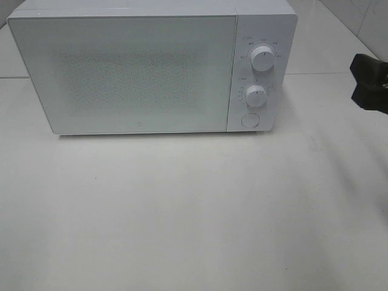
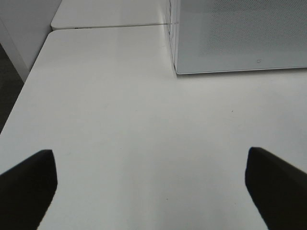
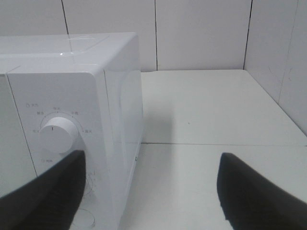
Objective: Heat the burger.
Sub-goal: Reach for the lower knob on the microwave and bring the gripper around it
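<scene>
The burger is out of view in every frame. A white microwave (image 1: 121, 73) stands at the back of the table with its door shut, so its inside is hidden. Two dials (image 1: 262, 59) and a round button (image 1: 249, 120) sit on its right-hand panel. My right gripper (image 1: 359, 80) hovers to the right of that panel, open and empty; in the right wrist view the panel's upper dial (image 3: 58, 134) shows on the left. My left gripper (image 2: 151, 187) is open over bare table, in front of the microwave's left corner (image 2: 178, 72), with nothing between its fingers (image 2: 29, 184).
The white table (image 1: 194, 212) stretches in front of the microwave. A tiled wall (image 3: 201, 33) rises behind and to the right. In the left wrist view the table's left edge (image 2: 19, 96) drops off to a dark floor.
</scene>
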### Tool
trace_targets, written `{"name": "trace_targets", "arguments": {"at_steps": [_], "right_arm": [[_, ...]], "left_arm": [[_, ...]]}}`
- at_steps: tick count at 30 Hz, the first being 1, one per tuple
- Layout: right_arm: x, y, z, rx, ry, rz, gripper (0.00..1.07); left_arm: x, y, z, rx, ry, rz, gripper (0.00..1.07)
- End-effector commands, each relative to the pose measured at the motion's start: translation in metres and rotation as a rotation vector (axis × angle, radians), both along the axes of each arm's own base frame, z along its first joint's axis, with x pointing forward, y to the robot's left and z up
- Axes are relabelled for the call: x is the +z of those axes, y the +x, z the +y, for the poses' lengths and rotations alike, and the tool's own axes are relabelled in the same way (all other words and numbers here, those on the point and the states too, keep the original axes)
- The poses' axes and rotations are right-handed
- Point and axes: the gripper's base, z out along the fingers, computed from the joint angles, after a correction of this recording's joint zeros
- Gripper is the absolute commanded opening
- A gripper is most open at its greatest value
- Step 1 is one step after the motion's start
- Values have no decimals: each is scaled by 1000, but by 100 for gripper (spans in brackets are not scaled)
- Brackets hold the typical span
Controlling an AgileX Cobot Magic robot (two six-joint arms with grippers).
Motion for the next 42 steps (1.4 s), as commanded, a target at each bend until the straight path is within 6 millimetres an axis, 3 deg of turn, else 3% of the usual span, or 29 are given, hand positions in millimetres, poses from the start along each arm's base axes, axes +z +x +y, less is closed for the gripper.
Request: {"name": "trace_targets", "arguments": {"at_steps": [1, 5, 7, 14, 24, 37, 42], "right_arm": [[-7, 2, 9, -23, -51, -6, 74], [-18, 3, 22, -27, -100, 32, 74], [-30, 1, 37, -57, -134, 45, 74], [-38, -1, 64, -115, -107, 61, 80], [-49, 20, 114, -113, -199, 163, 78], [-62, 47, 143, -116, -186, 162, 77], [-67, 62, 142, -101, -158, 165, 76]], "left_arm": [[0, -3, 0, 1, -2, -31, 100], [0, -3, 0, 1, -2, -31, 100], [0, -3, 0, 1, -2, -31, 100], [0, -3, 0, 1, -2, -31, 100], [0, -3, 0, 1, -2, -31, 100], [0, -3, 0, 1, -2, -31, 100], [0, -3, 0, 1, -2, -31, 100]]}}
